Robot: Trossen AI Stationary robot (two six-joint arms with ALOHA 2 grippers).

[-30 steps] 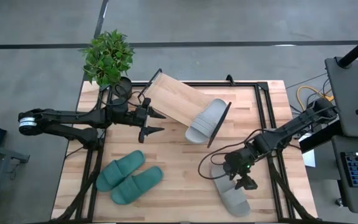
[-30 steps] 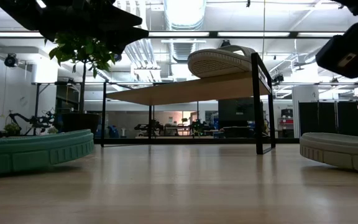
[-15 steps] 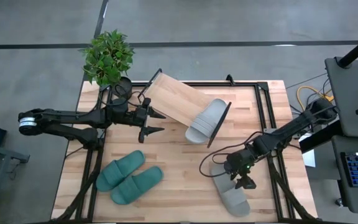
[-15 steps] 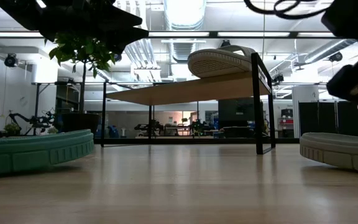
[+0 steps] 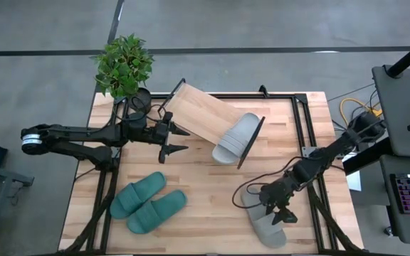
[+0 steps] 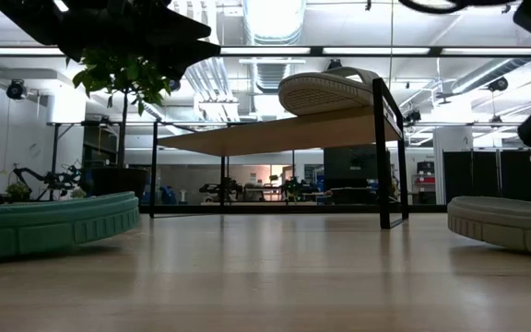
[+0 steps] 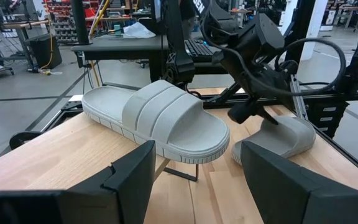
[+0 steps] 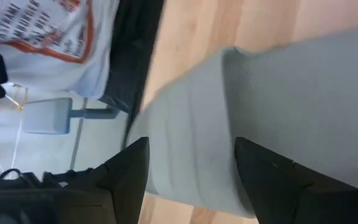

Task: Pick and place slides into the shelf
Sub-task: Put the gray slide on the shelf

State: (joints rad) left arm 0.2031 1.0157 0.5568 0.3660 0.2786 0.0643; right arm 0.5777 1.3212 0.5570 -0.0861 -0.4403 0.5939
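One light grey slide [image 5: 235, 138] lies on the right end of the slanted wooden shelf [image 5: 196, 114], its end against the black wire rail. The other grey slide [image 5: 265, 217] lies flat on the table at the near right. My right gripper [image 5: 281, 215] hangs open just over it, its fingers [image 8: 124, 180] standing on either side of the ribbed strap [image 8: 185, 155]; whether they touch it I cannot tell. The two teal-green slides [image 5: 148, 203] lie side by side at the near left. My left gripper [image 5: 174, 141] waits open and empty beside the shelf's left end.
A potted plant [image 5: 124, 64] stands at the far left corner, behind the shelf. Black frame rails [image 5: 301, 135] run along the table's sides. Bare wood lies between the teal-green slides and the grey slide on the table.
My right gripper has gone down and toward the table's near edge, over the grey slide lying on the table. The slides have not moved.
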